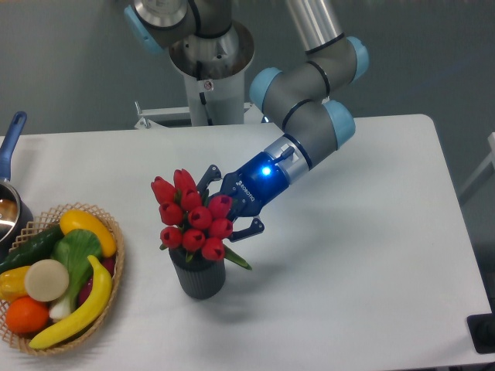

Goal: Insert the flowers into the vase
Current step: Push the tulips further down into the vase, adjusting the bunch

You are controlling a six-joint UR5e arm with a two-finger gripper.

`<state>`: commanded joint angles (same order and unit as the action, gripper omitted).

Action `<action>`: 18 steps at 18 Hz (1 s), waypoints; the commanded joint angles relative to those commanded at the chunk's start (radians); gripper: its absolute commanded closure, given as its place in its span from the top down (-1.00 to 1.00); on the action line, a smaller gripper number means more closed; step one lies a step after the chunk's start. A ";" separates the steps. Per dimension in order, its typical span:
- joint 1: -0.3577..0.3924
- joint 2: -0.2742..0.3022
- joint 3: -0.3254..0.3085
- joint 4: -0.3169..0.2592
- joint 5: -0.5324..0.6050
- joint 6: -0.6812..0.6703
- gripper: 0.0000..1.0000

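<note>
The flowers [189,212], a bunch of red tulip buds with green leaves, stand with their stems down in the vase [199,277], a dark grey ribbed cylinder at the table's middle front. The buds lean up and to the left above the vase's mouth. My gripper [226,204] reaches in from the right, just behind the buds, its blue body lit. Its two fingers straddle the bunch, one above [210,171] and one below [253,227]. The fingertips are hidden behind the buds, and the bunch moves together with the gripper.
A wicker basket [114,267] with a banana, an orange, a cucumber and other produce sits at the front left. A pot with a blue handle [11,139] is at the left edge. The robot base [210,69] stands behind the table.
</note>
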<state>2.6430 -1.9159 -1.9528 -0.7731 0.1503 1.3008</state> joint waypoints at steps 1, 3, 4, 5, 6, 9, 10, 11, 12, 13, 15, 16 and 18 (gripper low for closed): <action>0.000 0.000 0.000 -0.002 0.000 0.000 0.00; 0.000 -0.005 0.002 0.000 0.000 0.000 0.04; 0.000 -0.005 0.002 0.000 0.000 0.000 0.06; 0.000 -0.006 0.002 0.000 0.000 0.000 0.07; 0.000 -0.006 0.002 0.000 0.000 0.000 0.10; 0.000 -0.011 0.003 0.002 0.000 0.003 0.35; 0.000 -0.011 0.005 0.002 0.000 0.003 0.38; 0.000 -0.012 0.005 0.002 0.000 0.003 0.39; 0.000 -0.012 0.005 0.002 0.000 0.003 0.40; 0.000 -0.014 0.005 0.002 0.000 0.003 0.43; 0.000 -0.014 0.003 0.000 0.000 0.003 0.43; 0.000 -0.014 0.003 0.000 0.000 0.003 0.43; 0.000 -0.012 0.002 0.000 0.014 0.003 0.43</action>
<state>2.6430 -1.9282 -1.9512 -0.7731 0.1640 1.3039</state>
